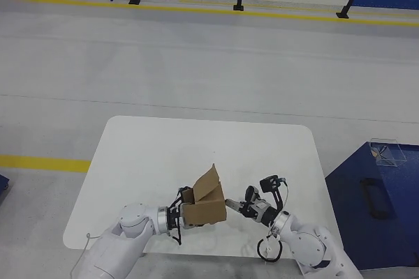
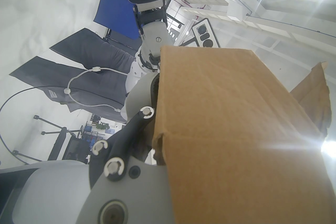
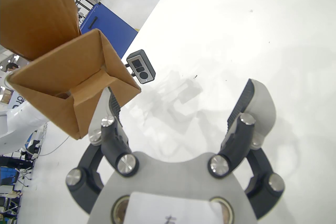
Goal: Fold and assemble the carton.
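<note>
The carton (image 1: 206,199) sits raised over the near part of the desk (image 1: 195,139), carried by the left tool (image 1: 179,216), which is closed on the side wall facing its own arm. The pads are hidden behind cardboard, so I judge that grip from the way the box hangs off the surface. The right tool (image 3: 181,101) stands wide open and holds nothing. 1 of its fingers (image 3: 113,104) is just beside the carton's lower corner, and the other is over bare desk. 1 long flap (image 1: 208,180) sticks up and tilts away, and the end facing the right tool shows smaller flaps turned inward but not locked. It looks like plain corrugated cardboard: light, stiff across a panel, weak along the creases, easily dented by a hard pinch, and matte enough not to slip. I'd take hold on a wall close to a folded corner, where 2 panels brace each other. The loose flap is best pushed near its free edge rather than at the hinge.
</note>
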Robot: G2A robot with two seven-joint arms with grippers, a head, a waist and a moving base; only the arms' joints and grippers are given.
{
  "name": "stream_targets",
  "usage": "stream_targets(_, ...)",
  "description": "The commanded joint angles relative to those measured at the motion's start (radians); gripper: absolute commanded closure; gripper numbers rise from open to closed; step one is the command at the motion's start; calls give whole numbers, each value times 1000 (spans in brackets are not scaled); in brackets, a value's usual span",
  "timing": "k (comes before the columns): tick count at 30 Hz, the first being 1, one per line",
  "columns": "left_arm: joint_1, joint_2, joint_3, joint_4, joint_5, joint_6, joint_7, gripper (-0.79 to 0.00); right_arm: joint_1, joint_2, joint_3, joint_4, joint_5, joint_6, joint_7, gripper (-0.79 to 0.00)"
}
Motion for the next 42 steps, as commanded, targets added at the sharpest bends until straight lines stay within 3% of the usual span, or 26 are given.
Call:
stream_targets(1, -1, -1, 3, -2, 1, 1, 3, 0, 11, -4, -22, 7, -1, 2, -6, -785)
stream_targets(16, 4, -3, 12, -5, 5, -2, 14, 0, -26, 5, 47, 1, 31, -18, -59, -785)
stream_targets(22, 4, -4, 9, -12, -2, -17, 10, 0, -44, 2, 78, -1, 153, -23, -108, -785)
stream_targets(29, 5, -5, 9, -12, -1, -40, 16, 0, -44, 2, 78, -1, 153, -23, -108, -785)
stream_targets(38, 5, -5, 9, -12, -1, -40, 16, 0, -89, 8, 251, 6, 282, 2, -256, -785)
stream_targets(42, 5, -5, 9, -12, -1, -40, 16, 0, -92, 10, 282, 20, 342, -26, -246, -785)
